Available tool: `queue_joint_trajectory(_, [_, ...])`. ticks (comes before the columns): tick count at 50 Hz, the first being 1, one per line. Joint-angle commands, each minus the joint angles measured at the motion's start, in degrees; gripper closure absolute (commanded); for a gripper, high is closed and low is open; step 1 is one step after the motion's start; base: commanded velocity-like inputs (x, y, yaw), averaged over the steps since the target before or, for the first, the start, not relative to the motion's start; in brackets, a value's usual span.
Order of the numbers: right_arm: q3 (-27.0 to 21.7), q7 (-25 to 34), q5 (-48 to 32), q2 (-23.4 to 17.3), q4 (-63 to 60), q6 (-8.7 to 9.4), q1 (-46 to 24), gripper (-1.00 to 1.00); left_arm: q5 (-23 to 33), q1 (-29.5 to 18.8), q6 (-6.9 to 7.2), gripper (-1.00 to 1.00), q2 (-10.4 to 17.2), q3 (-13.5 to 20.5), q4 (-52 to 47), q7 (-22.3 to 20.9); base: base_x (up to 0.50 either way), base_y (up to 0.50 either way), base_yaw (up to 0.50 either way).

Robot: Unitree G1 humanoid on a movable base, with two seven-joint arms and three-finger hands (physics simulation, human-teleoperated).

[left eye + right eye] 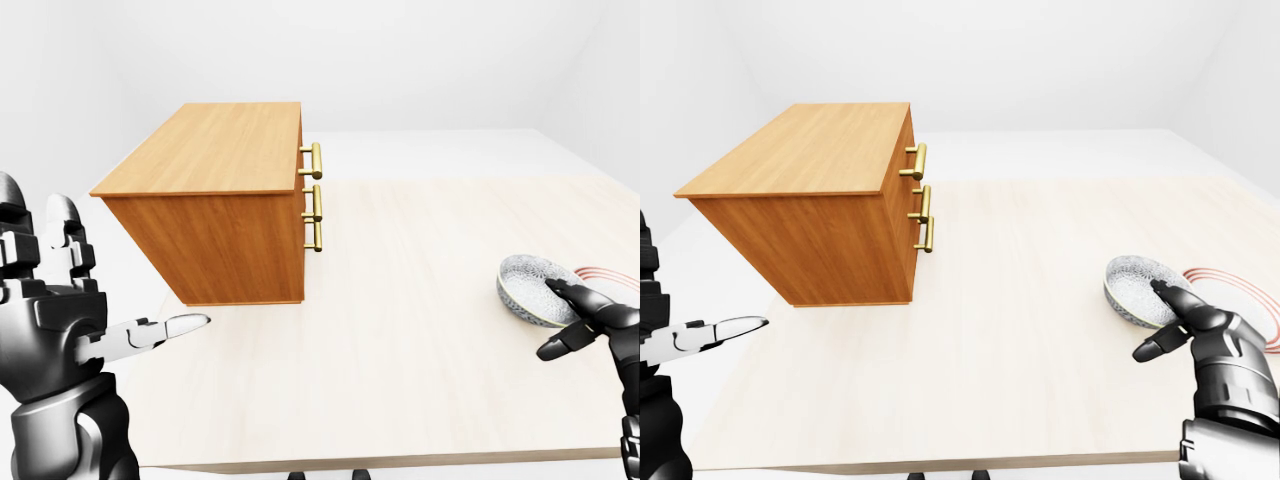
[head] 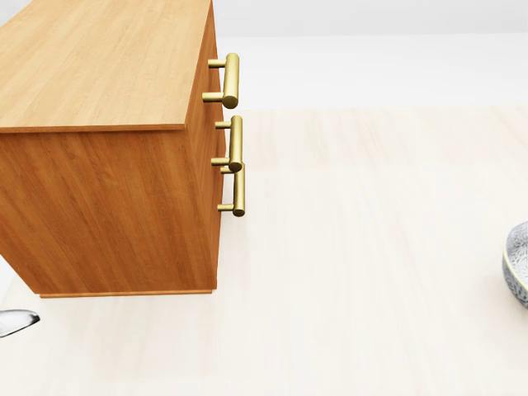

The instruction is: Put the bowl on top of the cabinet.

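Observation:
A grey patterned bowl (image 1: 532,288) sits on the pale table at the right; only its rim (image 2: 517,272) shows in the head view. My right hand (image 1: 552,320) is at the bowl's near right side. One finger reaches over the rim, the thumb hangs below and apart, and the hand is open. The wooden cabinet (image 1: 215,195) with brass handles (image 1: 316,203) stands on the left of the table, and its flat top is bare. My left hand (image 1: 120,290) hovers open at the lower left, short of the cabinet.
Red concentric rings (image 1: 1232,287) mark the table just right of the bowl. The table's near edge (image 1: 400,462) runs along the bottom of the eye views. White floor and walls surround the table.

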Motion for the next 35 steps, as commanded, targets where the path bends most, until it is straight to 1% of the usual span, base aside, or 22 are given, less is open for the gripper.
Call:
queue_joint_trajectory(1, [1.6, -0.6, -0.3, 1.2, 7.6, 0.00, -0.5, -1.00, 1.1, -0.3, 0.00, -1.00, -0.9, -2.2, 4.5, 0.4, 0.00, 0.00, 0.00])
queue_joint_trajectory(2, [1.6, -0.7, -0.2, 1.2, 7.5, 0.00, -0.4, -0.81, 1.1, -0.3, 0.00, -1.00, -0.9, -2.1, 4.5, 0.4, 0.00, 0.00, 0.00])
queue_joint_trajectory(3, [1.6, -0.7, -0.2, 1.2, 7.4, 0.00, -0.4, -0.50, 1.1, -0.3, 0.00, -1.00, -0.9, -2.1, 4.6, 0.4, 0.00, 0.00, 0.00])
queue_joint_trajectory(4, [1.5, -0.9, -0.1, 1.2, 7.3, 0.00, -0.4, 0.36, 1.1, -0.3, 0.00, -1.00, -0.9, -2.1, 4.6, 0.4, 0.00, 0.00, 0.00])
queue_joint_trajectory(5, [1.5, -0.9, -0.1, 1.1, 7.1, 0.00, -0.3, 0.89, 1.1, -0.3, 0.00, -1.00, -0.9, -2.1, 4.6, 0.4, 0.00, 0.00, 0.00])
queue_joint_trajectory(6, [1.4, -0.8, 0.0, 1.1, 6.6, 0.00, 0.0, 1.00, 1.1, -0.3, 0.00, -1.00, -0.9, -2.2, 4.6, 0.4, 0.00, 0.00, 0.00])
queue_joint_trajectory(30, [0.9, -0.6, 0.6, 0.7, 6.3, 0.00, 0.4, 1.00, 1.4, -0.3, 0.00, -1.00, -0.9, -2.5, 4.8, 0.4, 0.00, 0.00, 0.00])
queue_joint_trajectory(35, [0.7, -0.3, 0.2, -0.4, 5.3, 0.00, -0.2, 1.00, 1.4, -0.4, 0.00, -1.00, -0.9, -2.5, 4.9, 0.4, 0.00, 0.00, 0.00])
